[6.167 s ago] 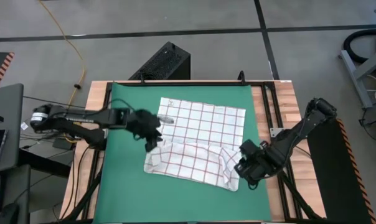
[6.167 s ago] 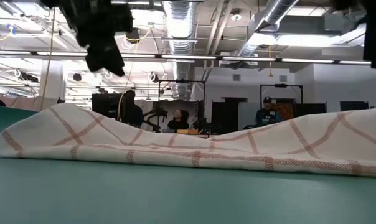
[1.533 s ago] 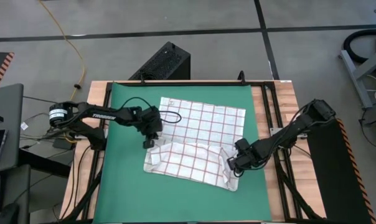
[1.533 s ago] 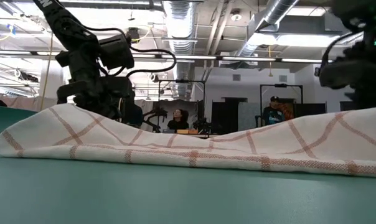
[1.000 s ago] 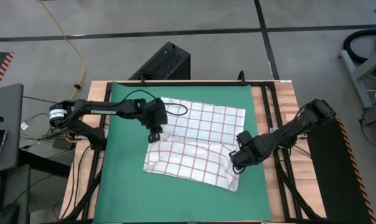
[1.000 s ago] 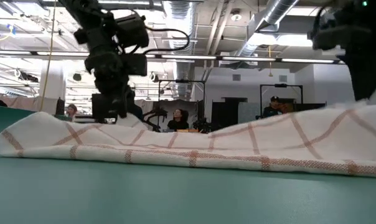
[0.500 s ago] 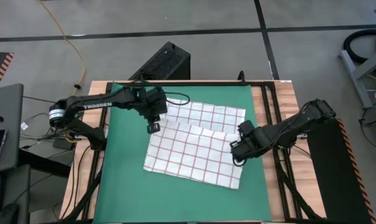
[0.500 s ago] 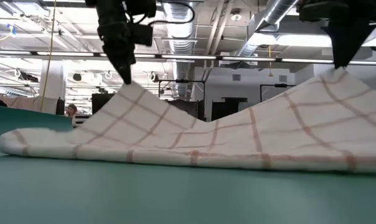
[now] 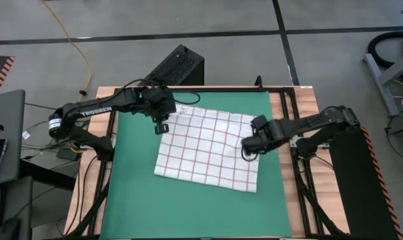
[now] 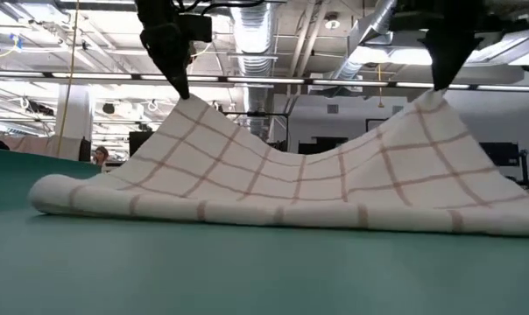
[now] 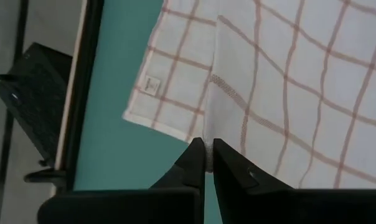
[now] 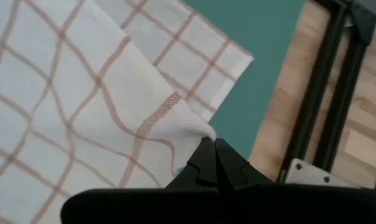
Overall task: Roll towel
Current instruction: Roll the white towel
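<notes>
High view: the towel (image 9: 208, 150) lies on the green mat (image 9: 131, 200) that covers the table (image 9: 313, 200), folded over on itself so that a top layer is drawn across toward the far edge of the lower layer. The left tool (image 9: 163, 127) is at the towel's far left corner; the right tool (image 9: 249, 152) is at its right edge, near the far right corner.

Low view: both held corners are lifted off the mat. The towel (image 10: 291, 188) hangs from two peaks and sags between them, while its near fold rests on the mat (image 10: 247, 271). The left tool (image 10: 179, 89) meets one peak and the right tool (image 10: 437, 86) the other.

Left wrist view: the left tool (image 11: 208, 155) is closed on the hem of the upper layer of the towel (image 11: 287, 93), its fingers (image 11: 195, 163) pinched together with cloth between them. A small label (image 11: 153, 85) shows on the lower layer near its corner.

Right wrist view: the right tool (image 12: 214, 155) is closed on a bunched corner of the towel (image 12: 82, 106), with the mat (image 12: 263, 81) and the bare wood of the table (image 12: 356, 118) beyond it.
</notes>
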### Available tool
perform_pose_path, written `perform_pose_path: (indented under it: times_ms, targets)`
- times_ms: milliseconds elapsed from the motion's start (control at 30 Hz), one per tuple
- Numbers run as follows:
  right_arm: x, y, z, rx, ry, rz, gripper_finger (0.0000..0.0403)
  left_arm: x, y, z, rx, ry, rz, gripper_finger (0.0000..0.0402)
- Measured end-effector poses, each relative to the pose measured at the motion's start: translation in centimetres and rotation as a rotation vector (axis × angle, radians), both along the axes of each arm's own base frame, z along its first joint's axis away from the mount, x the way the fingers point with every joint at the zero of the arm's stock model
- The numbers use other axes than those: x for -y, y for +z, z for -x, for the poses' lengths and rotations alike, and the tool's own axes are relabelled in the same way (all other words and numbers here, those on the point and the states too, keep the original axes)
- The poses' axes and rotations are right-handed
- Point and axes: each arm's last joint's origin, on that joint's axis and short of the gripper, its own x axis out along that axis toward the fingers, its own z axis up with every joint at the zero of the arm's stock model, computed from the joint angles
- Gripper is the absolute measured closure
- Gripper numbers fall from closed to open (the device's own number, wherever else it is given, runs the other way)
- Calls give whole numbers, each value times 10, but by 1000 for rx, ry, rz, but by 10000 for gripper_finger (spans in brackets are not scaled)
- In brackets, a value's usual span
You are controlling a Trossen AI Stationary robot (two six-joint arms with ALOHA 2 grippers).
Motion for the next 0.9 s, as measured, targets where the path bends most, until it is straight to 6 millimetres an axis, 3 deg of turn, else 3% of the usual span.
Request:
perform_pose_path:
  times_ms: [233, 433, 600, 900]
  targets:
    - [25, -2, -1, -61, -15, 0, 403, -24, 6, -5, 116, 30, -78, 397]
    - [42, -2, -1, -103, -10, -6, 403, -40, -1, 0, 154, 55, -43, 397]
    - [51, -4, -1, -125, -3, 5, 403, -45, -9, 3, 147, 81, -28, 397]
    - [62, -31, 1, -180, -5, 0, 403, -46, -30, 5, 118, 89, -18, 397]
